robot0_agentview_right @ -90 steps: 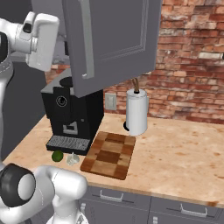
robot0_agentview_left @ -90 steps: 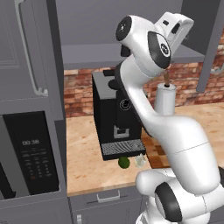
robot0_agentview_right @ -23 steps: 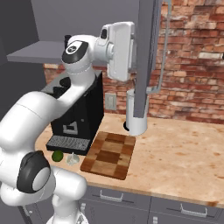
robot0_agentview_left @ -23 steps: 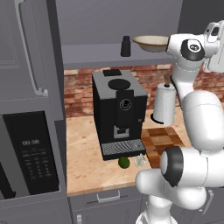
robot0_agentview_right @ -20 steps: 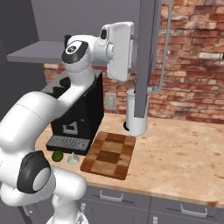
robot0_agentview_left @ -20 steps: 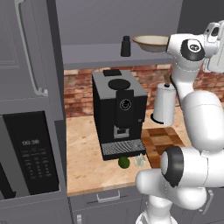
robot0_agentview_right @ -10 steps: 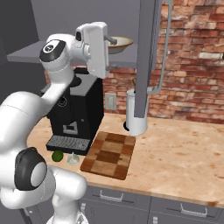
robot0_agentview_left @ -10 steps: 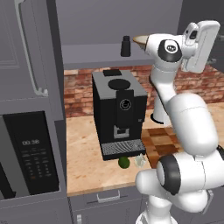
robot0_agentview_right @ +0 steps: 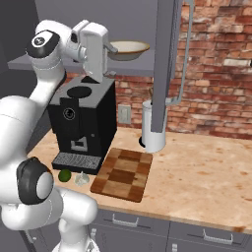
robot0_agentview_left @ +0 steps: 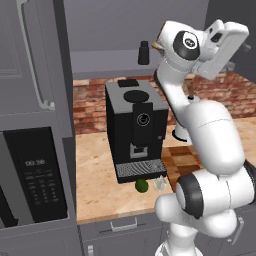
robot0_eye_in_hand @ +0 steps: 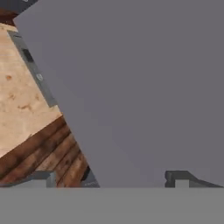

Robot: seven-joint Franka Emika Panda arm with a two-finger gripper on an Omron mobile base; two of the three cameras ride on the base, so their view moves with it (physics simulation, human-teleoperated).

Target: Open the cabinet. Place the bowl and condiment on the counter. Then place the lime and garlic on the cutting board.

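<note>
Up by the open cabinet, the gripper has its jaws spread wide with nothing between them, facing a flat grey panel, probably a cabinet door seen close. Just beside the hand, the bowl sits upright on the cabinet shelf, wide and shallow, cream with a tan-brown rim, its broad axis level. Left of the arm on the same shelf stands the condiment, a slim black bottle pointing straight up. Below, the cutting board lies flat on the counter, its long side running front to back, checkered light and dark. The lime and garlic rest side by side before the coffee machine.
</note>
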